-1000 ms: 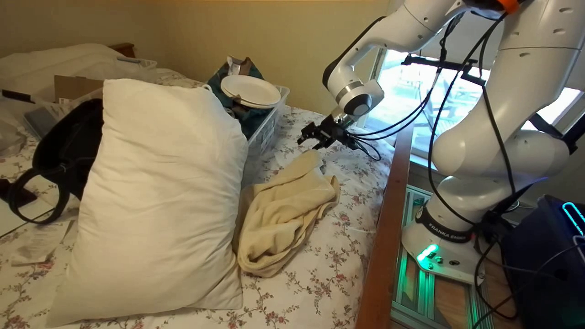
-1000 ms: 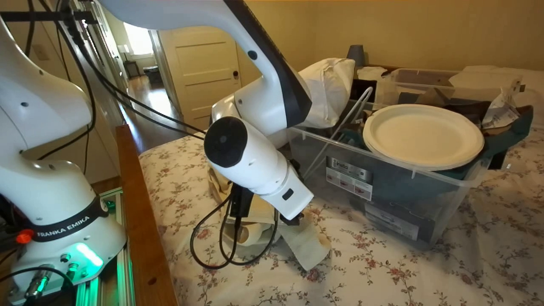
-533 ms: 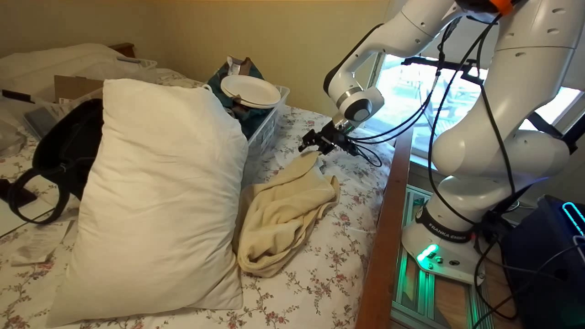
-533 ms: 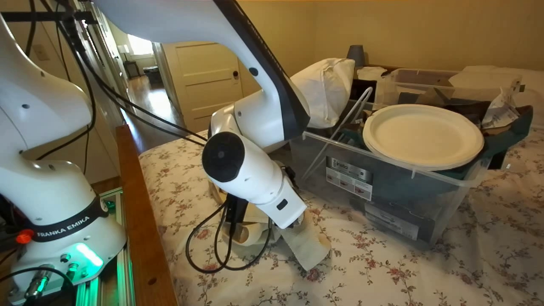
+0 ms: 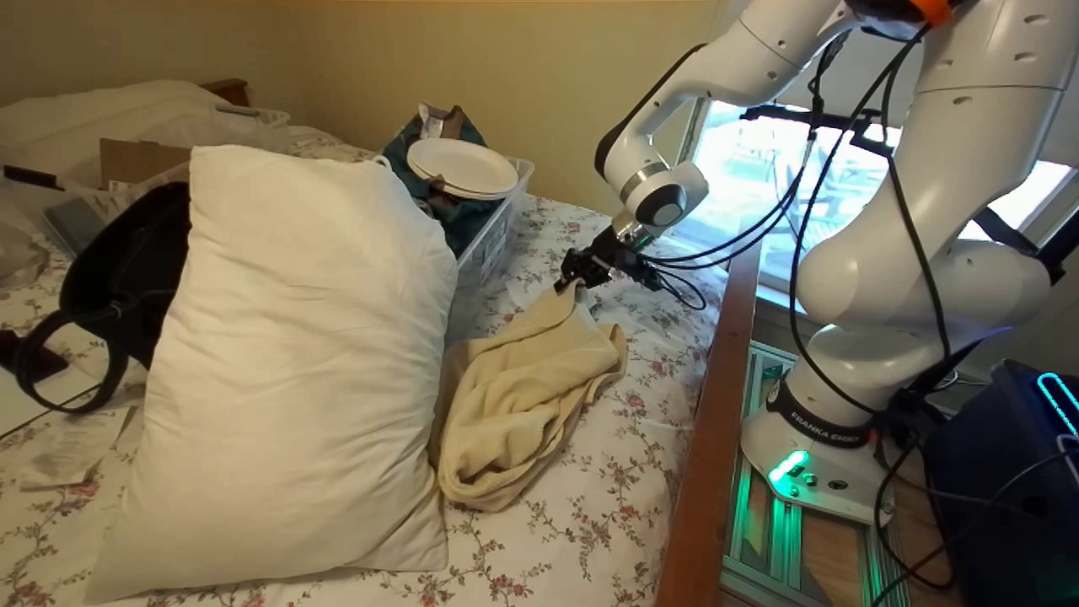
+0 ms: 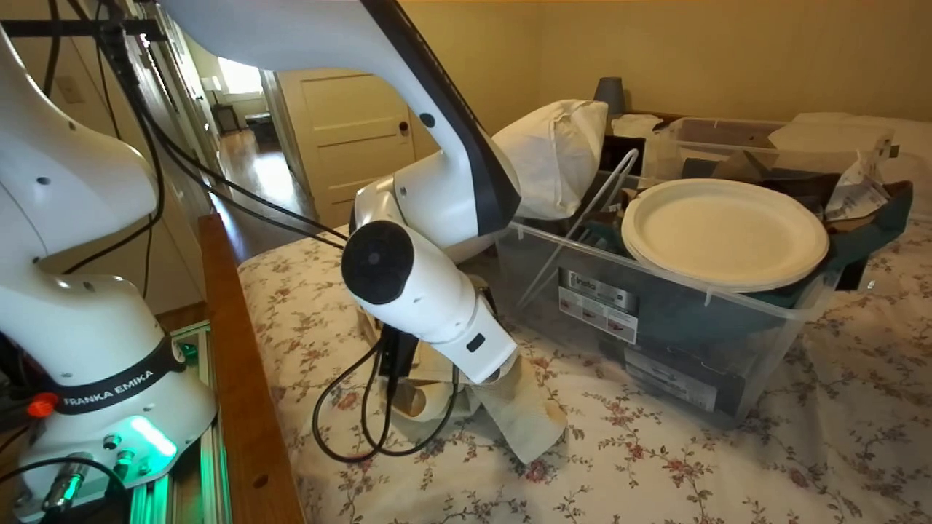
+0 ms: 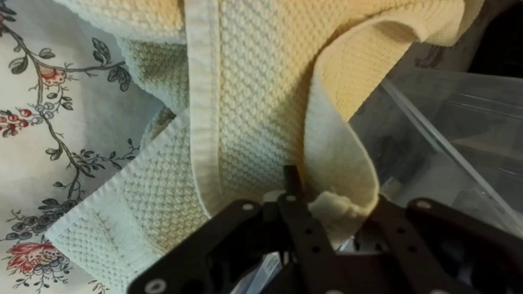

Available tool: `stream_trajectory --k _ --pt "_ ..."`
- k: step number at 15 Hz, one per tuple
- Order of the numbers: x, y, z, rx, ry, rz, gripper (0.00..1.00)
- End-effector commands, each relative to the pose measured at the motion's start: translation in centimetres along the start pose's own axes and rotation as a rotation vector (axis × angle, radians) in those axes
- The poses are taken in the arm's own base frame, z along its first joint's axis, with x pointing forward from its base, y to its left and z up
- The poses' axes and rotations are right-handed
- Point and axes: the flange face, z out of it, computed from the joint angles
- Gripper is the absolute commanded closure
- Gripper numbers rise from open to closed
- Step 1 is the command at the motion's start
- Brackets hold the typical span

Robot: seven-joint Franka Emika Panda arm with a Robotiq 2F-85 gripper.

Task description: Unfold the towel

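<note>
A cream towel [image 5: 527, 396] lies crumpled on the flowered bedsheet, against the pillow's side. In the wrist view the towel [image 7: 253, 90] shows its waffle weave and a stitched hem, with one corner spread flat at lower left. My gripper [image 5: 571, 283] is at the towel's far end and is closing on its raised tip. Towel cloth bunches up between the fingers [image 7: 292, 181] in the wrist view; the right fingertip is hidden behind it. In an exterior view the arm hides the gripper and most of the towel [image 6: 528, 418].
A big white pillow [image 5: 312, 362] lies along the towel's side. The clear plastic bin [image 6: 692, 364], with white plates [image 6: 728, 233] on top, stands close to the gripper. A wooden bed rail [image 5: 712, 455] runs between bed and robot base.
The gripper has come down slightly to the towel's tip, and its jaws have gone from open to closing on the cloth. The rest of the towel lies as before.
</note>
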Motion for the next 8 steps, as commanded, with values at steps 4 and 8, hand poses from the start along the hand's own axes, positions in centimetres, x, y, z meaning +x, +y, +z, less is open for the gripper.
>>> stream_trajectory --k 4,8 --pt "-2.5 -5.2 -2.7 0.021 -0.046 -0.106 0.97" --pt "-5.3 -9.3 -4.4 -0.142 -0.105 -0.238 0.94"
